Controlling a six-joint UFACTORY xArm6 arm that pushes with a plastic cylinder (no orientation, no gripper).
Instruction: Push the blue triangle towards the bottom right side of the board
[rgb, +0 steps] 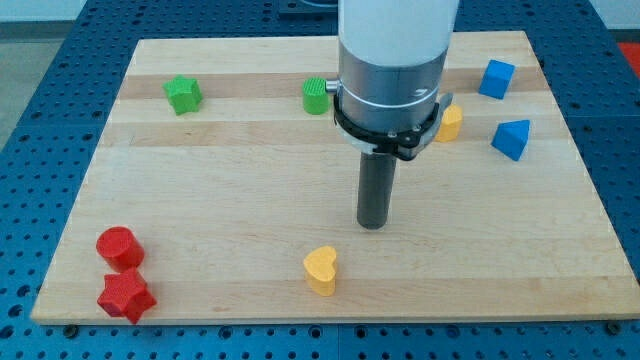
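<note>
The blue triangle (512, 138) lies near the view's right edge of the wooden board (250, 190), in the upper part. A blue cube (496, 78) sits just above it. My tip (373, 224) rests on the board near the middle, well to the left of and below the blue triangle, apart from every block.
A yellow heart (322, 270) lies below my tip. A yellow block (450, 123) is partly hidden beside the arm. A green star (183, 94) and a green cylinder (317, 95) sit near the top. A red cylinder (119, 247) and a red star (125, 296) sit at bottom left.
</note>
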